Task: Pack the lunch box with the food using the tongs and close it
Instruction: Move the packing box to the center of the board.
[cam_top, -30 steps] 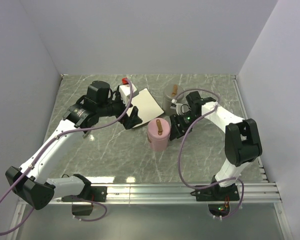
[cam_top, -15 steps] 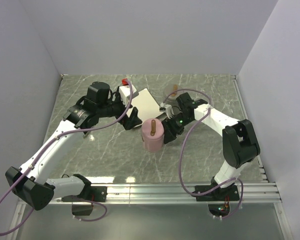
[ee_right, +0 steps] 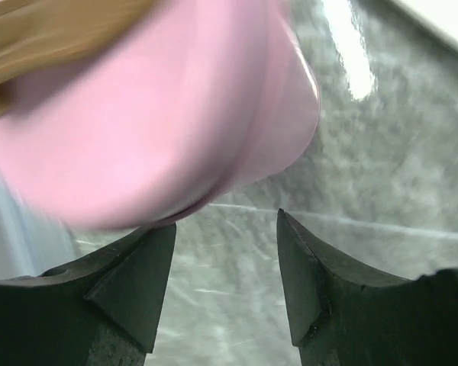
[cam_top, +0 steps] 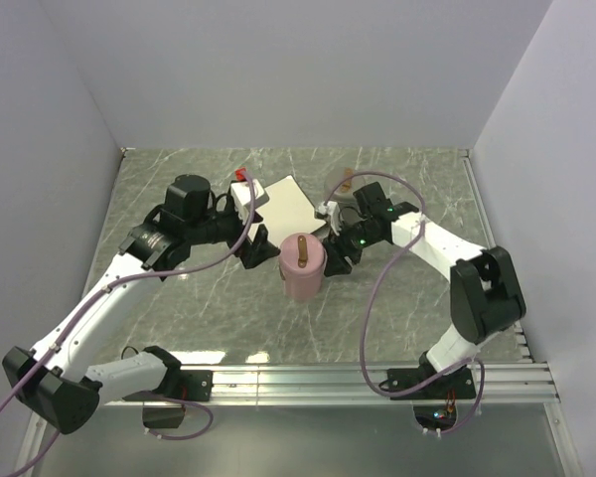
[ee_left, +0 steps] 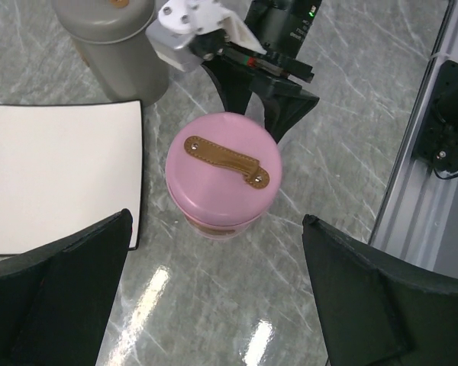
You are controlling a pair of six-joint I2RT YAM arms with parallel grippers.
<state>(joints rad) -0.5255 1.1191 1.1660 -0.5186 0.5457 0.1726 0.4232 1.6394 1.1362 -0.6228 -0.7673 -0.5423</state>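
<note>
The lunch box is a pink round tub, its lid on, with a brown strap across the top; it stands on the marble table in front of the white plate. My left gripper hangs open just left of it; in the left wrist view the lunch box lies beyond the wide-spread left gripper. My right gripper is open at the box's right side. In the right wrist view the lunch box fills the upper left, just past the right gripper and close against its left finger. No food or tongs are in view.
A white square plate lies bare behind the pink box, also in the left wrist view. A grey lidded canister stands behind it, mostly hidden by the right arm from above. An aluminium rail runs along the near edge.
The right arm has swung left and the pink box has shifted left with it, then stopped. The left gripper has drifted slightly down and left. The right jaws narrowed a little.
</note>
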